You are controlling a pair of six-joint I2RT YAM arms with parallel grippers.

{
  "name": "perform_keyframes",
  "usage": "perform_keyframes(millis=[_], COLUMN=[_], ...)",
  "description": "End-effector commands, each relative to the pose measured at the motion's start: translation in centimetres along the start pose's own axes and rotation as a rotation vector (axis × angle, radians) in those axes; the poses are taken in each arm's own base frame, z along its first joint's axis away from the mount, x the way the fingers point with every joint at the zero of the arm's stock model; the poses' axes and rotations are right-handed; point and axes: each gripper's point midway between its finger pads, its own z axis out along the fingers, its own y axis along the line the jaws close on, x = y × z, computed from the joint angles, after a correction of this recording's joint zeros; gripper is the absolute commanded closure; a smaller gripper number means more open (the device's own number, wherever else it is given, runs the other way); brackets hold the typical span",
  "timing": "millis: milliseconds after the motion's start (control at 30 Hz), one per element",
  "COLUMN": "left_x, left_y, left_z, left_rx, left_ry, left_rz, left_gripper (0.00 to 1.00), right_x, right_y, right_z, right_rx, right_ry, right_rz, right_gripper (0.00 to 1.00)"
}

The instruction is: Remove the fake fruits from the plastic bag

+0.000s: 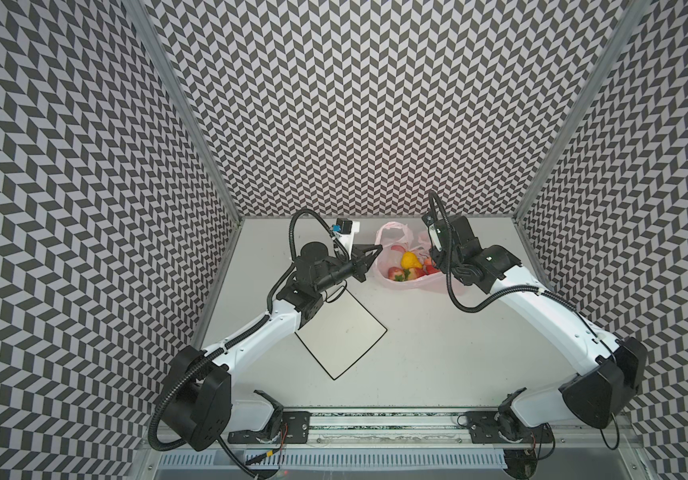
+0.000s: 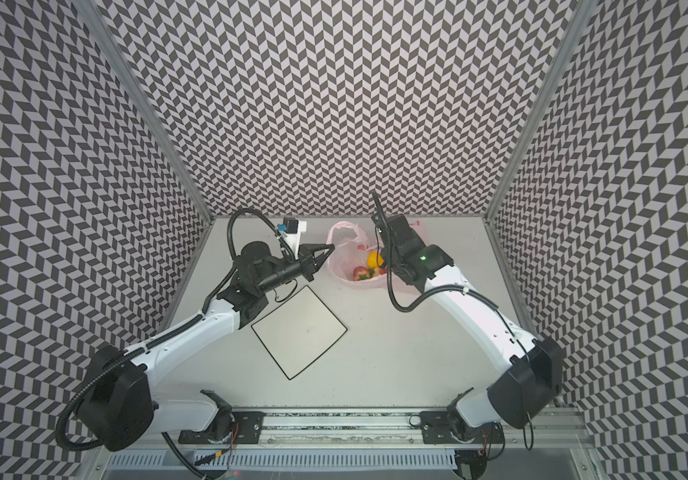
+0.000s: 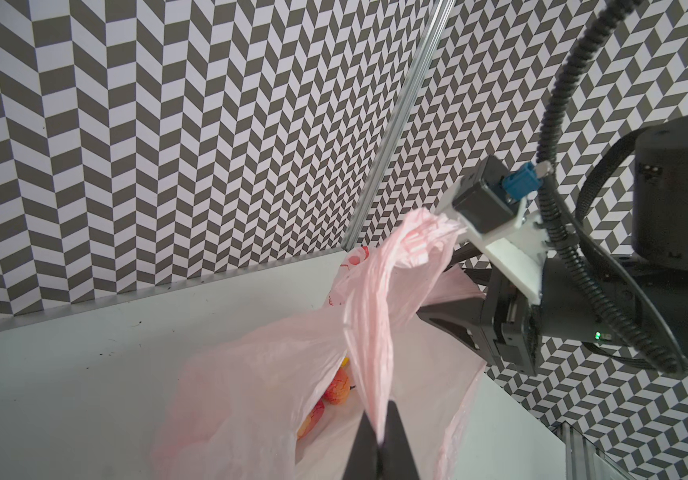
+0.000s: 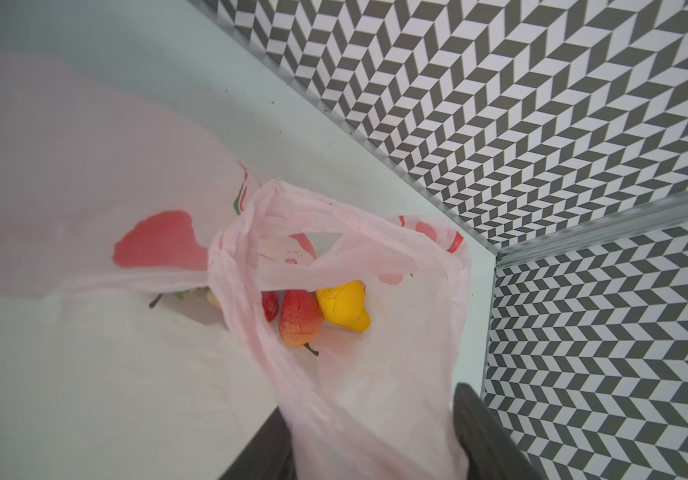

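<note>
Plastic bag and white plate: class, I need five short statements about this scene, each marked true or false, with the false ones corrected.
1. The left end effector is shut on the plastic bag. True.
2. The strawberries lie on the white plate. False: nothing lies on the plate; the strawberries sit inside the bag.
3. A yellow fruit shows inside the bag. True.
4. The plate lies under the bag. False: in both top views the two are apart, the plate nearer the arm bases.
5. The right end effector is pressed shut with nothing in it. False: its jaws stand apart, with bag film between them.
</note>
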Motion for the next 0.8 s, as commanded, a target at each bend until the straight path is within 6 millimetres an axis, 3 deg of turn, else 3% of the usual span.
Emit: perform_keyframes(millis=[0,100,133,367,533,667,767], left_x=[-1.8,-3.2,-4.0,-9.2,-14.1,-16.8,-16.0], left_y=[0.5,2.6,2.9,4.9,5.3,3.9,2.8], left_z=[-0.3,0.0,0.3,4.7,6.7,6.6,6.1], left_rx=[-0.069,-0.167,-0.175,-0.140,-0.070,0.017,0.098], left_ry=[-0.053,-0.115,-0.148,-0.286,-0.406,-0.500,-0.517], left_rz=[-0.046,-0.123,-0.144,-0.193,-0.174,-0.113,-0.107], left_gripper=[1.00,1.00,1.00,1.00,1.00,1.00,1.00], right_x=[-3.3,-5.2,-6.0,-12.2,-15.5,-16.7,-15.9], right_y=[-2.7,-3.9,-4.1,-6.0,-9.2,-11.6,-12.0], right_z=[-0.4,-0.8,-1.0,-2.3,-4.3,-6.7,-8.4], right_rx=[0.133,0.142,0.131,-0.024,-0.065,-0.086,-0.122], right_ry=[-0.143,-0.252,-0.292,-0.538,-0.722,-0.845,-0.916], right_rz=[0.144,0.290,0.355,0.692,0.821,0.858,0.848], right_gripper=[0.69,0.95,1.00,1.00,1.00,1.00,1.00])
